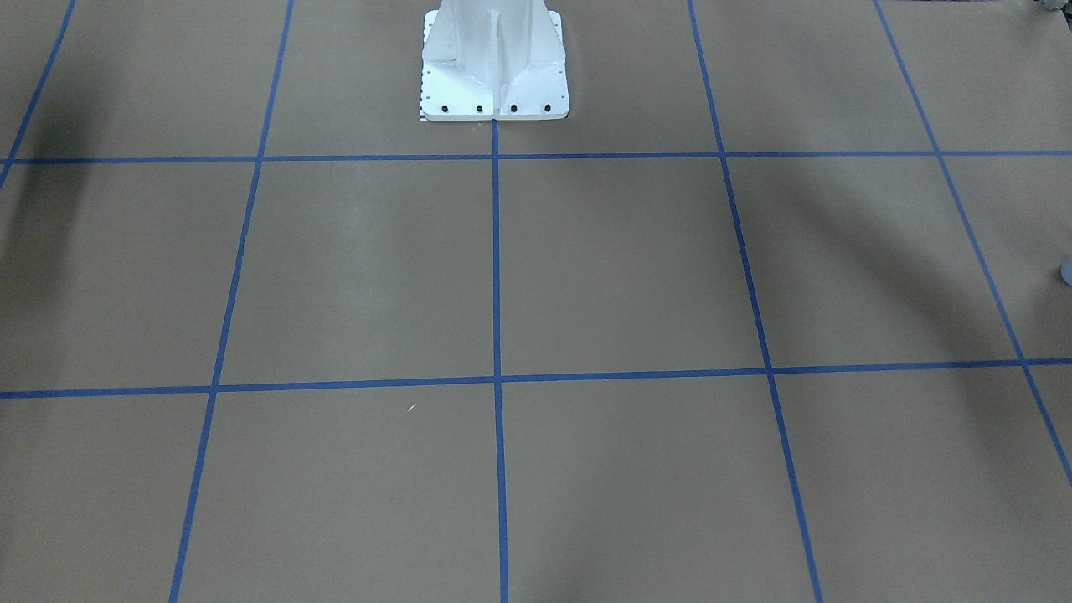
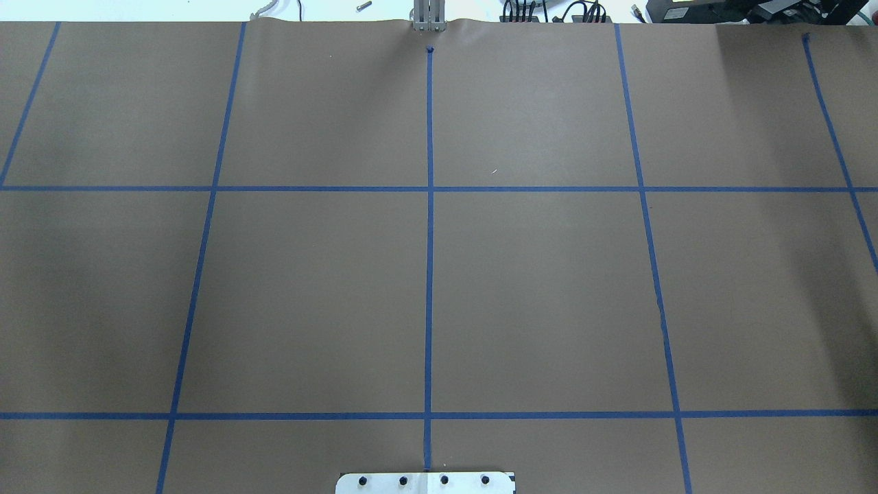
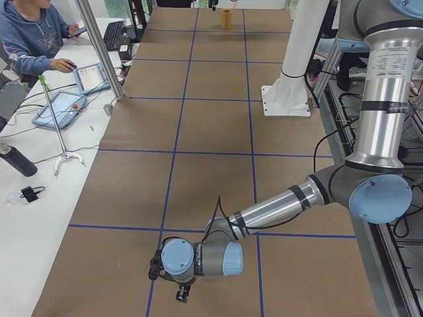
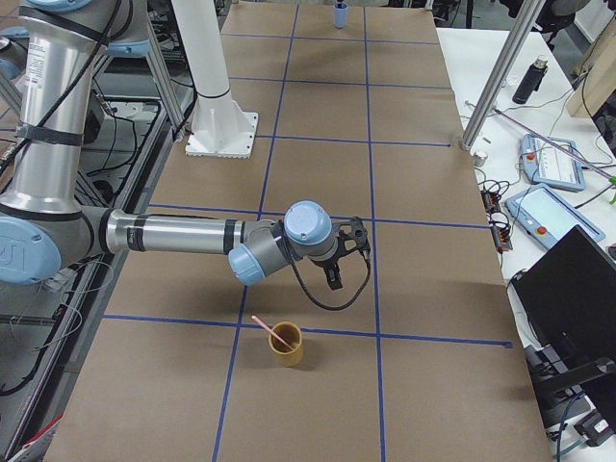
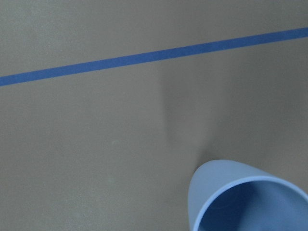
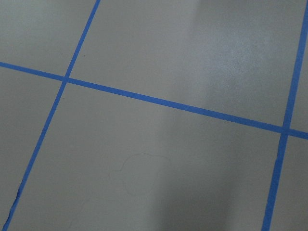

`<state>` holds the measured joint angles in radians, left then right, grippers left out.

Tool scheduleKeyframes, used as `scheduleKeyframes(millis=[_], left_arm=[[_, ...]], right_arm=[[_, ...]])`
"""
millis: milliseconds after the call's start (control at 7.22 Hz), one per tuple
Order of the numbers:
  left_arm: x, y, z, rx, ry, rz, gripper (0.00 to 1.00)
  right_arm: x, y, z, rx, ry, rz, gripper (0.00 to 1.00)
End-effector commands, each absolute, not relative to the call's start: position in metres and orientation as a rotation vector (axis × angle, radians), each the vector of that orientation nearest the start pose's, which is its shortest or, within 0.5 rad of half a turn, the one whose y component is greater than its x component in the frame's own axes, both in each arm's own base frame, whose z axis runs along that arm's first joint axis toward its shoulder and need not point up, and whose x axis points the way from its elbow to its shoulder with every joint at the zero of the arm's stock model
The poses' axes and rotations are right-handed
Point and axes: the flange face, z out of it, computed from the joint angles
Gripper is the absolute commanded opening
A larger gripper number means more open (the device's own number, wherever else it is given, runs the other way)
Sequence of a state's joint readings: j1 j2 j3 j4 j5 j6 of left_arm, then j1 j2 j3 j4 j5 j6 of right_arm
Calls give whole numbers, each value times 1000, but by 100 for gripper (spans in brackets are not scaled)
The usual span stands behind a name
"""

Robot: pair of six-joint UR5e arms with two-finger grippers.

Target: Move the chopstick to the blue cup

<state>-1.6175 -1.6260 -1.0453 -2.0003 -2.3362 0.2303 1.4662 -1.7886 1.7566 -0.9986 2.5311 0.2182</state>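
Brown paper (image 2: 549,295) covers the long table, ruled into squares by blue tape lines (image 2: 429,274), and we see the white robot pedestal (image 1: 494,67) bolted at its middle edge.

From the camera at the robot's right end, we find the chopstick (image 4: 265,327), a thin pale pink stick, leaning tilted in a yellow-brown cup (image 4: 287,348) that stands upright on the paper just beside a tape line. Its upper end pokes out over the rim toward the robot's side.

The blue cup (image 4: 341,13) stands well apart from it, at the far end of the table in that view, small and upright. In the left wrist view we look down on the same cup (image 5: 211,178) at the lower right corner: light blue wall, darker inside, cut off by the picture's edge.

The right gripper (image 4: 334,279) hangs over the paper near the yellow-brown cup, on the side away from the camera, apart from both cup and stick. We cannot tell whether its fingers are apart or together; the right wrist view shows only paper and tape.

The left gripper (image 3: 182,296) points down at the table's near end in the left-side view. We cannot tell how its fingers stand either.

A person in a blue hoodie (image 3: 30,33) sits at the white side bench (image 3: 39,198), near two tablets.
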Motion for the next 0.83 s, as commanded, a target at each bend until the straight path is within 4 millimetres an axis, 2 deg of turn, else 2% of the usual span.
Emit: scheduleKeyframes(millis=[0,139,277,416,693], left_arm=[[-86,-470,834,74,766,152,0],[-85,-481,816,97,780,151,0],[-78,-494,782,98,890,139,0],[-72,-512,728,85,1023,122,0],[-71,-533,639,90,1054,114,0]], right_arm=[[6,-418,587,336,-1004,-158,100],[4,-419,586,334,-1005,-157,100],[4,-420,585,336,-1006,-157,100],[3,-420,583,338,-1006,-160,100],[1,-420,582,334,-1009,-159,100]])
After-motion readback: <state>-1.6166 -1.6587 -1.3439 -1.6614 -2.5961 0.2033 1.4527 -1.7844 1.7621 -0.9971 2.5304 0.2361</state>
